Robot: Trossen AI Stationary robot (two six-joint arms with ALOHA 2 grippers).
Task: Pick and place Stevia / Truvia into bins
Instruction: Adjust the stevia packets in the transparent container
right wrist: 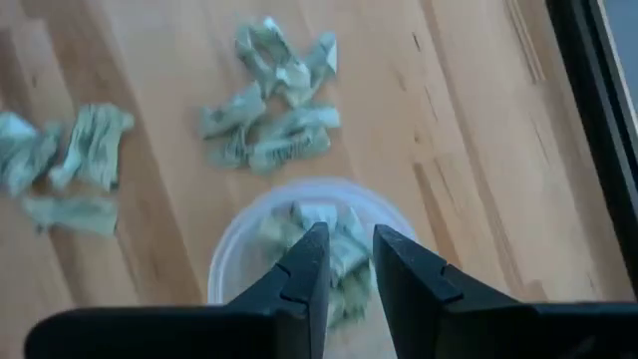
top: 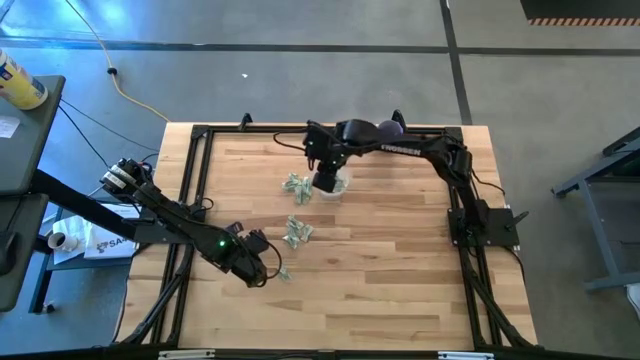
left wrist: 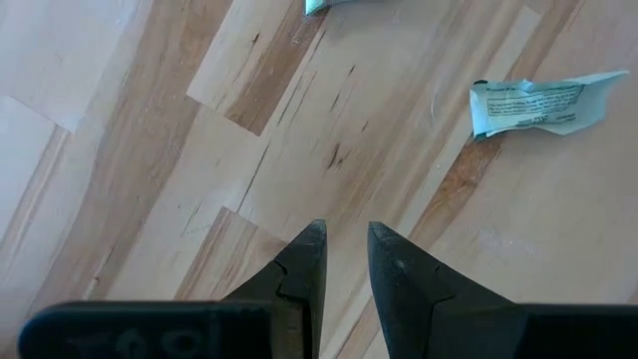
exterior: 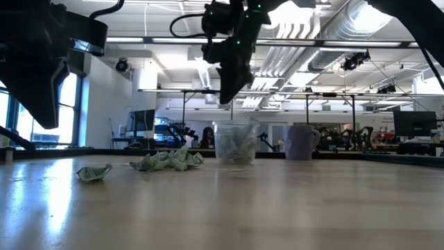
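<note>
Left gripper point(left wrist: 346, 249) hangs above bare table point(top: 400, 270), jaws narrowly apart, holding nothing; one loose packet point(left wrist: 538, 104) lies just beside it. Packet piles point(top: 297, 232) lie mid-table. Right gripper point(right wrist: 346, 251) is poised over the clear cup point(right wrist: 239, 249), jaws slightly apart, empty; cup contains packets.

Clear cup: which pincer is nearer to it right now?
Right. The right pincer hangs directly over the clear cup, which already holds packets. The left pincer is off at the table's near-left area, over bare wood beside a single packet.
</note>
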